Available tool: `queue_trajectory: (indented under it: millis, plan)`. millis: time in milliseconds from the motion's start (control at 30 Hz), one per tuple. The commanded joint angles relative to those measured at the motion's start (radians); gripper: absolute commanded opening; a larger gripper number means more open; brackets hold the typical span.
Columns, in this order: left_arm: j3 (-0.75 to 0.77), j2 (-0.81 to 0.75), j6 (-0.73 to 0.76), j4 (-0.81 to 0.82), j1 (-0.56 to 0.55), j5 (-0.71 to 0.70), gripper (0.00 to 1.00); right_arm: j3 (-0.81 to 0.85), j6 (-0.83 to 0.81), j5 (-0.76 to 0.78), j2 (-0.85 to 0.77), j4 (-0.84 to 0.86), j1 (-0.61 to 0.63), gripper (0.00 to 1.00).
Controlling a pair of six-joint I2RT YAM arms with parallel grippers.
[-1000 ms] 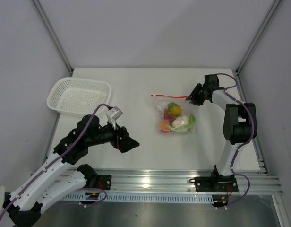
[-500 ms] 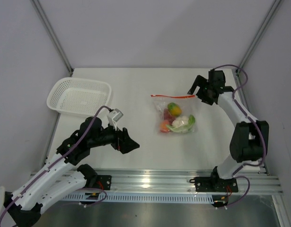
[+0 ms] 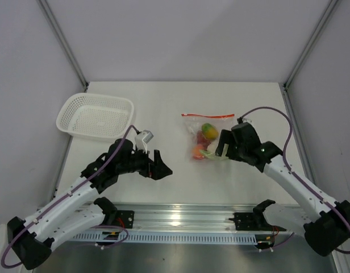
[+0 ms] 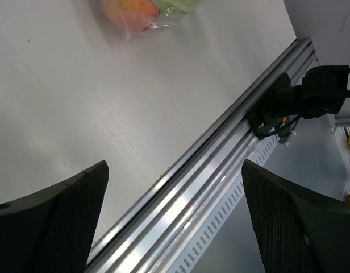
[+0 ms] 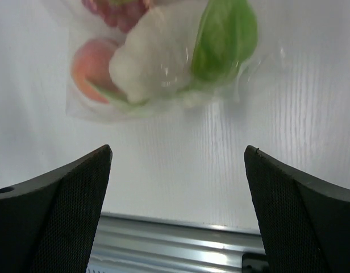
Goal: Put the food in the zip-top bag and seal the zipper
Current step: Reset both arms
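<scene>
Open and empty, the left gripper point(image 3: 158, 170) hung over the near tabletop point(image 3: 175, 96) in the overhead view, well apart from the zip-top bag point(image 3: 209, 136). The right gripper point(image 3: 221, 148), likewise spread with nothing in it, hovered at the bag's near right corner. The bag lay flat with the food point(image 3: 208, 129) inside and the zipper point(image 3: 208, 115) along its far edge. Whether that strip was pressed fully shut could not be told. A white mesh basket point(image 3: 95, 115) sat at far left.

From the left wrist, the left gripper point(image 4: 175, 165) framed bare tabletop and an aluminium rail point(image 4: 220, 170), with one bag corner point(image 4: 141, 14) at the top.

From the right wrist, the right gripper point(image 5: 178, 151) straddled tabletop just short of the bag point(image 5: 163, 96), with a white-and-green vegetable point(image 5: 163, 62) and a red-orange round fruit point(image 5: 90, 68) showing through.

Filling looked done, and so did the sealing. Next would probably be the right arm drawing back to rest.
</scene>
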Motion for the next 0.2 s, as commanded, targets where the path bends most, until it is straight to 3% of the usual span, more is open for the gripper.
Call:
queue_trajectory:
  millis: [0, 167]
  plan:
    - [-0.036, 0.012, -0.075, 0.111, 0.007, 0.01, 1.0, -0.071, 0.124, 0.088, -0.129, -0.044, 0.09, 0.99]
    - [-0.082, -0.003, -0.105, 0.165, 0.007, 0.003, 0.99, -0.212, 0.211, 0.108, -0.287, 0.022, 0.248, 1.0]
